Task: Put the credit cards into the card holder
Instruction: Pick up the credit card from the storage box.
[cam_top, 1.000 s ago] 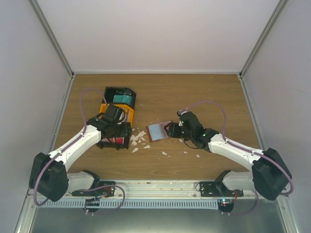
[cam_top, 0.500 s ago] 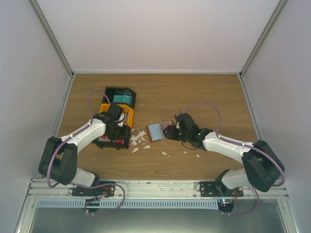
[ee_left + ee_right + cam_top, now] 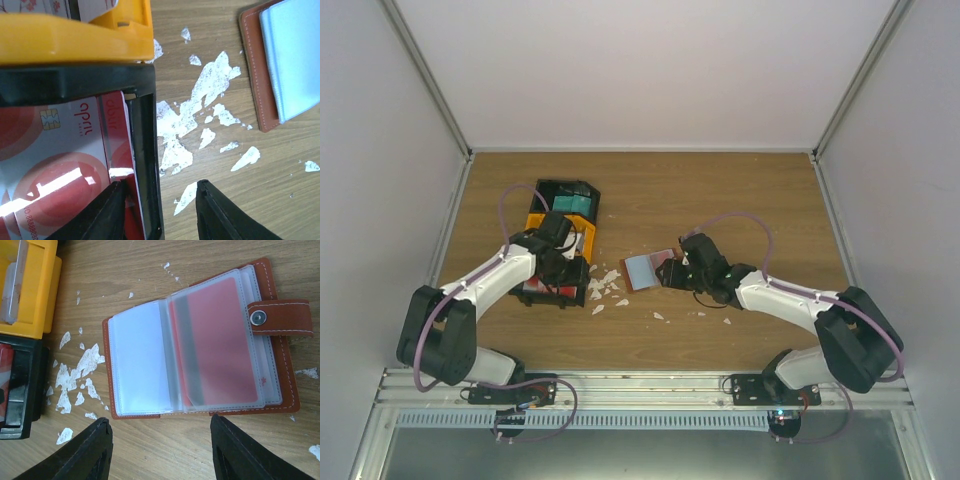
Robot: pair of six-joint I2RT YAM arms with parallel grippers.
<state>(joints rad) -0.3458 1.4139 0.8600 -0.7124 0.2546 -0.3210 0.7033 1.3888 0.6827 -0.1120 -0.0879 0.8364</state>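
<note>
Left gripper (image 3: pixel 160 200) sits half-open at the near end of the black-and-orange plastic compartment tray (image 3: pixel 142 150), gripping nothing. One finger is over the red plastic credit cards (image 3: pixel 55 165), the other outside the tray wall (so I reckon it could pinch the wall, not a card). Right of the tray, past the small white scraps (image 3: pixel 210 85), the reddish-brown leather card holder (image 3: pixel 289 385) lies open under the partly open, empty right gripper (image 3: pixel 157 430). Beyond the tray there's bare wood-grain tabletop (image 3: pixel 720 190), then plain white walls (image 3: pixel 650 70)
</note>
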